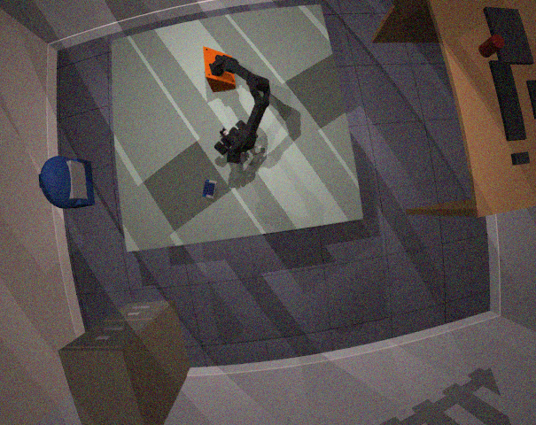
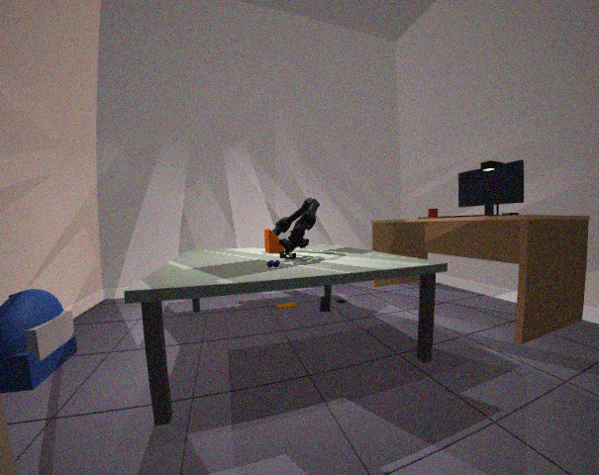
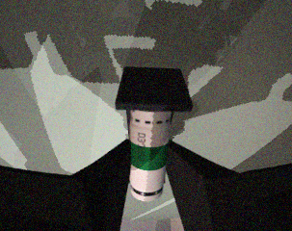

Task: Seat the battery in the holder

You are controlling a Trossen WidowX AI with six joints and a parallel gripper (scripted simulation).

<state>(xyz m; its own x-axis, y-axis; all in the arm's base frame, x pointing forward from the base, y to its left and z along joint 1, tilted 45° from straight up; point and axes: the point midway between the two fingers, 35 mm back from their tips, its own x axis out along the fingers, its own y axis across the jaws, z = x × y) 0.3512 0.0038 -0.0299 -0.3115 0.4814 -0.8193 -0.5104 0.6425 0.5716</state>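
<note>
The battery [image 3: 149, 159], pale with a green band, lies between the fingers of my gripper [image 3: 147, 145] [image 2: 287, 254] in the wrist view. The gripper is shut on it, low over the table. The black holder [image 3: 152, 89] shows as a dark block across the battery's far end and hides that end. Thin dark edges run beside the battery's upper part. The near end, with a black ring, shows between the fingers. The spring and lip cannot be made out, nor whether the battery lies flat. The top and exterior views are too small to show the fit.
A small blue-and-white object [image 1: 208, 188] [image 2: 273, 263] lies on the pale table [image 1: 153, 91] [image 2: 186, 286], a little way from the gripper. An orange block [image 1: 211, 71] [image 2: 271, 241] stands by the arm's base. A wooden desk [image 1: 464, 119] [image 2: 549, 276] stands apart to the right.
</note>
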